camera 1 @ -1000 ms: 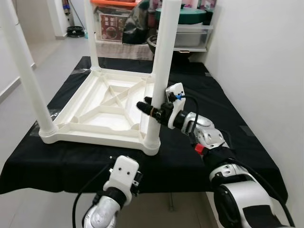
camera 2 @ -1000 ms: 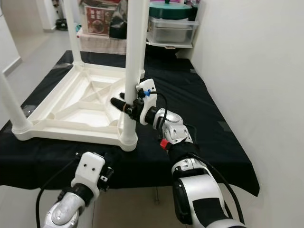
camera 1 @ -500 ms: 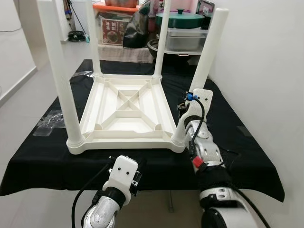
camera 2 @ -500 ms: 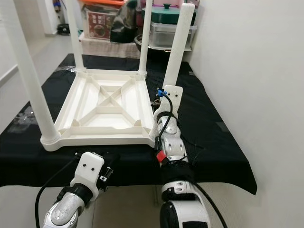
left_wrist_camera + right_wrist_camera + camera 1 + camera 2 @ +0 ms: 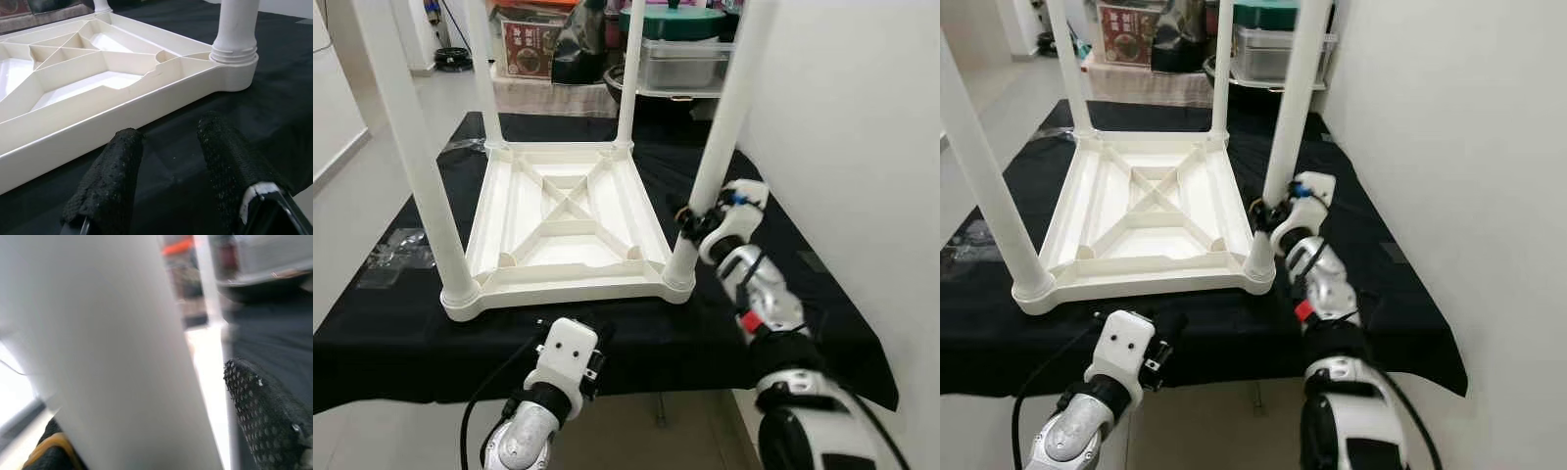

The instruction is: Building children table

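Observation:
A white plastic children's table [image 5: 568, 289] lies upside down on a black cloth [image 5: 803, 294], its four legs standing up. My right gripper [image 5: 690, 220] is open around the near right leg [image 5: 720, 127], low down just above the corner socket. In the right wrist view that leg [image 5: 112, 347] runs between the black fingers [image 5: 264, 411]. My left gripper [image 5: 171, 129] hovers open over the cloth at the front edge, just short of the table's near rim [image 5: 122, 103], with nothing between its fingers.
Shelves at the back hold a clear plastic box [image 5: 690, 69], a green lid [image 5: 671, 20] and cartons. A white wall [image 5: 852, 147] runs close along the right. A clear plastic bag [image 5: 396, 250] lies on the cloth at the left.
The whole view has shifted, so the camera moved. My right gripper has stayed at the near right leg while its wrist swung round to the leg's right side. The left gripper has held still.

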Tool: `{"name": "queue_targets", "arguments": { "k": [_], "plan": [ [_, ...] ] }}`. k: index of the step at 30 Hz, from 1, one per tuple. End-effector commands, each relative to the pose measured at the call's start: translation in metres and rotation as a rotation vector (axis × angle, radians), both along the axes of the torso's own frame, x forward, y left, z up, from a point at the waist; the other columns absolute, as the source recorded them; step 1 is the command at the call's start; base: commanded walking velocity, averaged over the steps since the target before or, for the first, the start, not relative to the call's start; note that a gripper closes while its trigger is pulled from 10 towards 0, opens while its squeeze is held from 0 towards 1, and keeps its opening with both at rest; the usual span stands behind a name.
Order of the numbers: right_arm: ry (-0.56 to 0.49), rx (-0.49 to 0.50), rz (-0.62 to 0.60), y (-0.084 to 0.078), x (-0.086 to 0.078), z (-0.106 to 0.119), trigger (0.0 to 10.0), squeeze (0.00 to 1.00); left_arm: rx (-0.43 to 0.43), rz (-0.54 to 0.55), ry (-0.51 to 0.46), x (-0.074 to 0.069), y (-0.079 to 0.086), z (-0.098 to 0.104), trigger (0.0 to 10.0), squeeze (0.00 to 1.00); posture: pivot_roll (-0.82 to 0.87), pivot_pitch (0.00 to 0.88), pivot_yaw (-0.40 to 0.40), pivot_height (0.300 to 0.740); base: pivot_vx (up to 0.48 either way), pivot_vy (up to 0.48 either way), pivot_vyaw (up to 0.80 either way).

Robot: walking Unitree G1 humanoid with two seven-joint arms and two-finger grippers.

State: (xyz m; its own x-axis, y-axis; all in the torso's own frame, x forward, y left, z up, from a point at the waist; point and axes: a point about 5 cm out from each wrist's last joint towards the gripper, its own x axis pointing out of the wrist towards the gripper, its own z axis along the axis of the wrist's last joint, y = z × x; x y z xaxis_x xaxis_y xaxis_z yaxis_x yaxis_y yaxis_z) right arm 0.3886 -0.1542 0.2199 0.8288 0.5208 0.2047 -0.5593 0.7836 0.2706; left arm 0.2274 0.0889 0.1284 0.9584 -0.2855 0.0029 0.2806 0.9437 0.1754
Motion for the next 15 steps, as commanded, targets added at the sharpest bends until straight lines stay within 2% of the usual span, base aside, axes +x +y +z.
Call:
{"name": "queue_targets", "arguments": {
  "k": [1, 2, 3, 4, 5, 7, 8, 9, 10, 12, 13, 14, 15],
  "plan": [
    [-0.028, 0.009, 0.398, 0.012, -0.011, 0.003, 10.0, 0.00, 0.001, -0.005, 0.014, 0.000, -0.002, -0.004, 10.0, 0.00, 0.07, 0.037, -0.094, 0.740, 0.000, 0.000, 0.00],
    [-0.028, 0.009, 0.398, 0.012, -0.011, 0.003, 10.0, 0.00, 0.001, -0.005, 0.014, 0.000, -0.002, -0.004, 10.0, 0.00, 0.07, 0.037, -0.094, 0.740, 0.000, 0.000, 0.00],
    [-0.065, -0.022, 0.580, 0.016, -0.021, 0.005, 10.0, 0.00, 0.001, -0.004, 0.013, 0.000, -0.002, -0.003, 10.0, 0.00, 0.08, 0.035, -0.105, 0.740, 0.000, 0.000, 0.00],
    [-0.065, -0.022, 0.580, 0.016, -0.021, 0.005, 10.0, 0.00, 0.001, -0.004, 0.013, 0.000, -0.002, -0.003, 10.0, 0.00, 0.08, 0.035, -0.105, 0.740, 0.000, 0.000, 0.00],
    [-0.087, -0.043, 0.699, 0.018, -0.028, 0.005, 10.0, 0.00, 0.000, -0.003, 0.012, 0.000, -0.002, -0.003, 10.0, 0.00, 0.08, 0.036, -0.107, 0.740, 0.000, 0.000, 0.00],
    [-0.076, -0.124, 0.842, 0.037, -0.031, 0.002, 10.0, 0.00, 0.002, 0.001, 0.012, -0.001, -0.002, -0.003, 10.0, 0.00, 0.09, 0.032, -0.109, 0.740, 0.000, 0.000, 0.00],
    [-0.065, -0.162, 0.860, 0.047, -0.029, -0.001, 10.0, 0.00, 0.002, 0.002, 0.012, -0.001, -0.002, -0.003, 10.0, 0.00, 0.09, 0.029, -0.109, 0.740, 0.000, 0.000, 0.00],
    [-0.065, -0.162, 0.860, 0.047, -0.029, -0.001, 10.0, 0.00, 0.002, 0.002, 0.012, -0.001, -0.002, -0.003, 10.0, 0.00, 0.09, 0.029, -0.109, 0.740, 0.000, 0.000, 0.00],
    [-0.062, -0.195, 0.874, 0.055, -0.028, -0.004, 10.0, 0.00, 0.002, 0.002, 0.012, -0.001, -0.002, -0.004, 10.0, 0.00, 0.09, 0.029, -0.109, 0.740, 0.000, 0.000, 0.00],
    [-0.062, -0.195, 0.874, 0.055, -0.028, -0.004, 10.0, 0.00, 0.002, 0.002, 0.012, -0.001, -0.002, -0.004, 10.0, 0.00, 0.09, 0.029, -0.109, 0.740, 0.000, 0.000, 0.00],
    [-0.053, -0.251, 0.859, 0.065, -0.027, -0.009, 10.0, 0.00, 0.002, 0.002, 0.012, -0.001, -0.002, -0.004, 10.0, 0.00, 0.10, 0.025, -0.113, 0.740, 0.000, 0.000, 0.00],
    [-0.040, -0.329, 0.769, 0.073, -0.020, -0.016, 0.0, 0.00, 0.003, 0.002, 0.012, -0.001, -0.002, -0.004, 10.0, 0.00, 0.10, 0.025, -0.111, 0.740, 0.000, 0.000, 0.00],
    [-0.029, -0.387, 0.637, 0.078, -0.013, -0.021, 0.0, 0.00, 0.003, 0.002, 0.012, -0.002, -0.002, -0.004, 10.0, 0.00, 0.10, 0.021, -0.114, 0.740, 0.000, 0.000, 0.00]
  ]
}}
